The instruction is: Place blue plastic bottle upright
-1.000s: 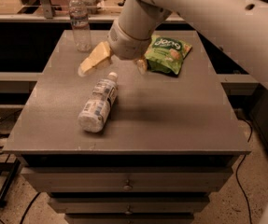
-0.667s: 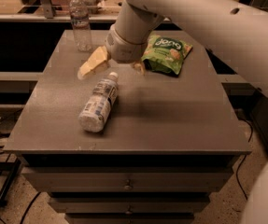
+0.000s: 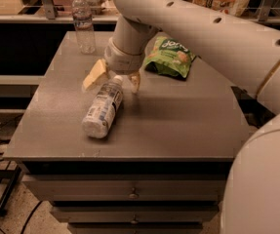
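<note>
The blue plastic bottle [image 3: 103,108] lies on its side on the grey table [image 3: 178,126], left of centre, with its white cap pointing away from me and its ribbed base toward the front edge. It is clear, with a wide white label with dark print. My gripper [image 3: 115,78] hangs from the white arm just over the cap end. It is open, with one pale fingertip [image 3: 94,74] left of the cap and the other [image 3: 135,81] right of it. I cannot tell whether they touch the bottle.
A slimmer clear bottle [image 3: 83,23] stands upright at the table's back left. A green snack bag [image 3: 170,57] lies at the back, right of the gripper. My arm's big white link [image 3: 256,43] crosses the right side. Drawers [image 3: 130,194] sit below the tabletop.
The gripper has moved down and toward the front left, from behind the bottle to straddling its cap end. The bottle has not moved.
</note>
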